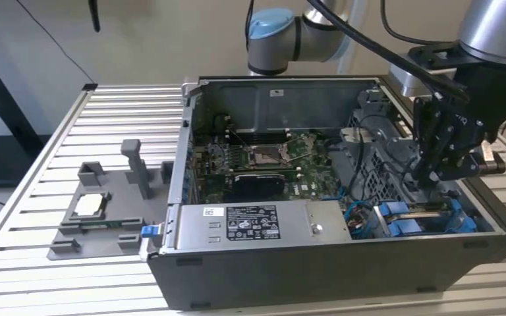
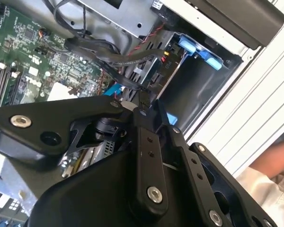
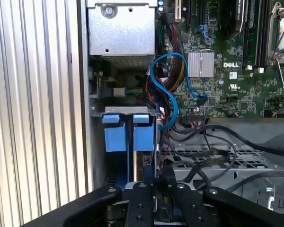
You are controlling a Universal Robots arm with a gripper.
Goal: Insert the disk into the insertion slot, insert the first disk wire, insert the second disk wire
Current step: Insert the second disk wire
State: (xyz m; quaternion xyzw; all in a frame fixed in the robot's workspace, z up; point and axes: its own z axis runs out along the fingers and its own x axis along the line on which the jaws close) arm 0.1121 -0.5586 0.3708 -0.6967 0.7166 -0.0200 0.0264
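One gripper [image 1: 435,172] is all I drive, and it hangs low inside the case at the drive cage [image 1: 385,164] on the exterior view's right. Its fingers [image 3: 155,176] look drawn together on a small connector (I cannot see it cleanly). Directly ahead of them sits the disk [image 3: 125,132], blue tabs up, already in the slot [image 3: 123,111].

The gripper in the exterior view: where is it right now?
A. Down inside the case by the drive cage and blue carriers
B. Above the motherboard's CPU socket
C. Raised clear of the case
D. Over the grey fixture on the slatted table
A: the gripper reaches into the case on the exterior view's right, just above the blue carriers at the drive cage.
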